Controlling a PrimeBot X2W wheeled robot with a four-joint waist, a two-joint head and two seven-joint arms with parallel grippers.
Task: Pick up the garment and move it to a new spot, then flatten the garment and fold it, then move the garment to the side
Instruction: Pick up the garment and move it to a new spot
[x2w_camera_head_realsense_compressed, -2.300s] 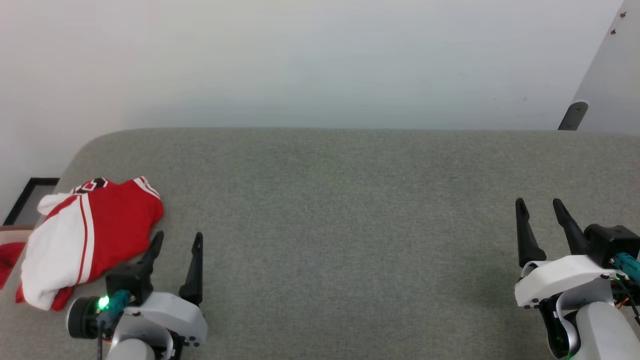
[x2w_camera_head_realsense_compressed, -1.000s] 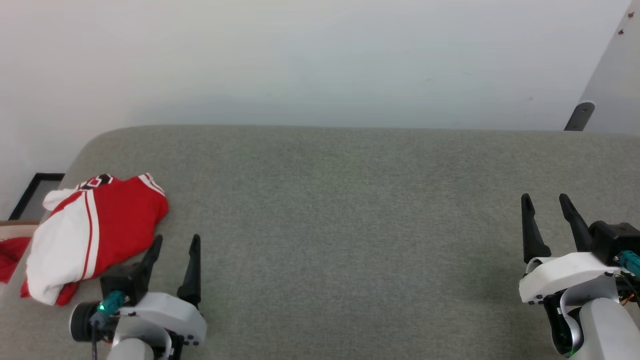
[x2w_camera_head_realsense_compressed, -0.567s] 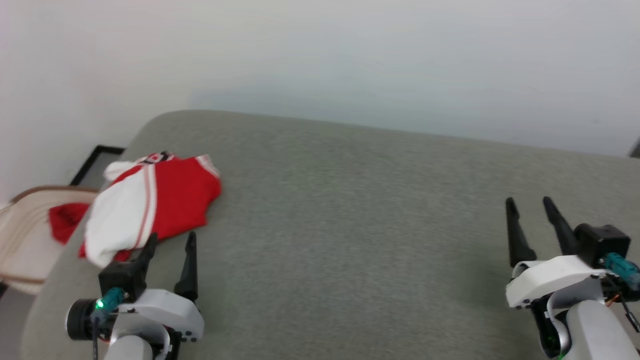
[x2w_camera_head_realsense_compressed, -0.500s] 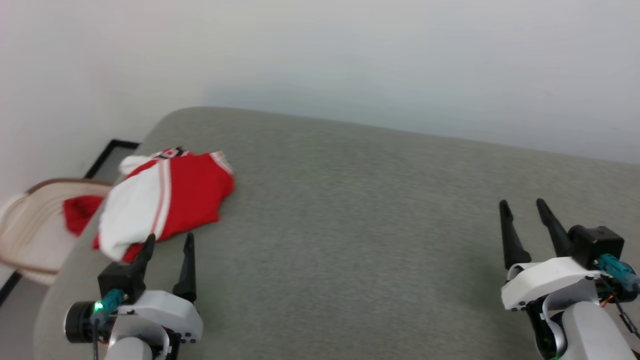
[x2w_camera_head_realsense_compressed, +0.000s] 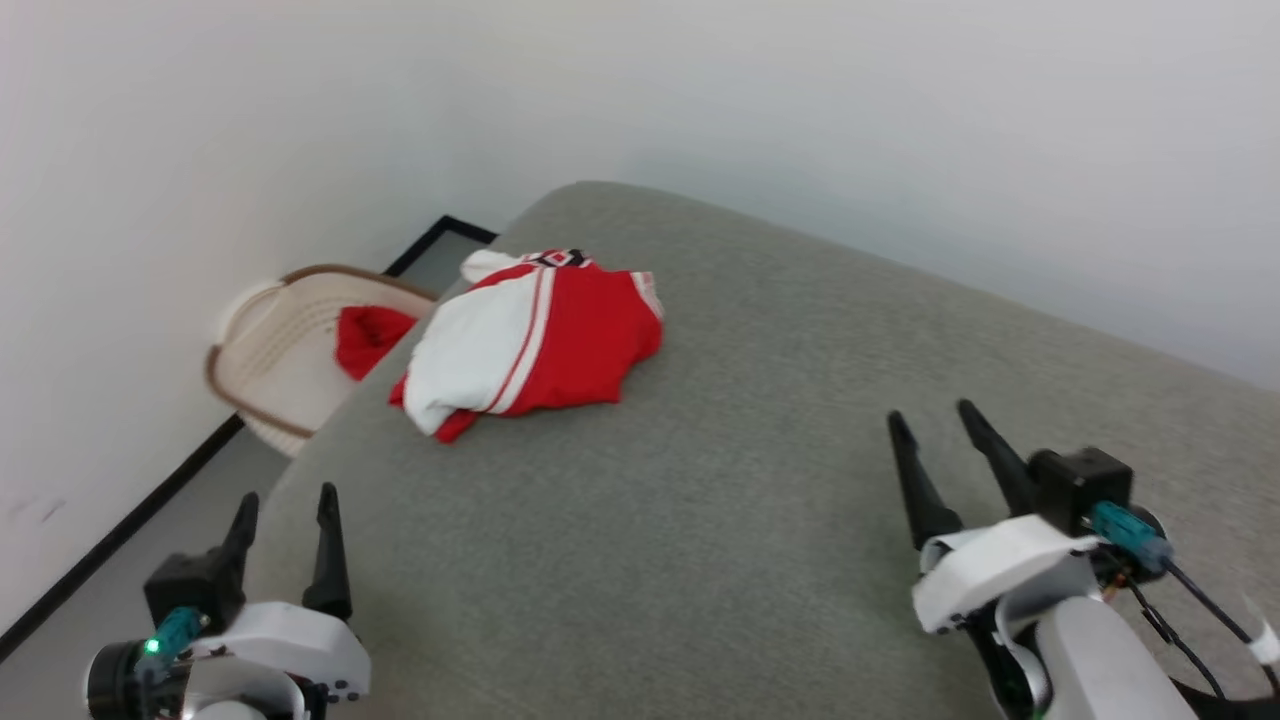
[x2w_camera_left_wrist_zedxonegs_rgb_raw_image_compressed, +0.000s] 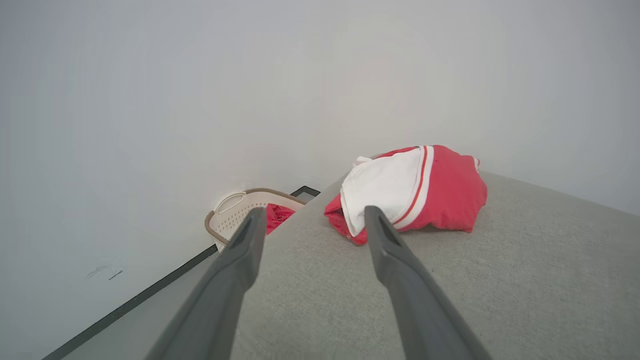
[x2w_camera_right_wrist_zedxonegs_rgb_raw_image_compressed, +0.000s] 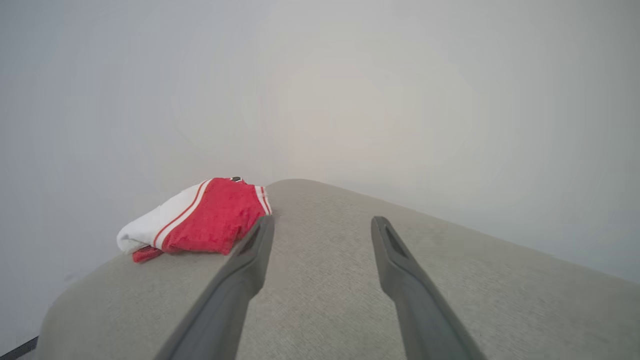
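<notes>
Since the earlier frames the head view swings left; the garment (x2w_camera_head_realsense_compressed: 530, 340) lies as before, crumpled at the grey couch's (x2w_camera_head_realsense_compressed: 720, 480) far left corner beside a basket (x2w_camera_head_realsense_compressed: 262, 350); left gripper (x2w_camera_head_realsense_compressed: 285, 493) and right gripper (x2w_camera_head_realsense_compressed: 929, 410) gape wide, empty; every step remains undone.

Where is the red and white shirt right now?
In the head view the garment lies bunched near the far left corner of the grey surface, just right of the basket, ahead of the left gripper.

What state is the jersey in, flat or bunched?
Bunched. The jersey lies in a rumpled heap on the grey surface, white panel lapped over red.
</notes>
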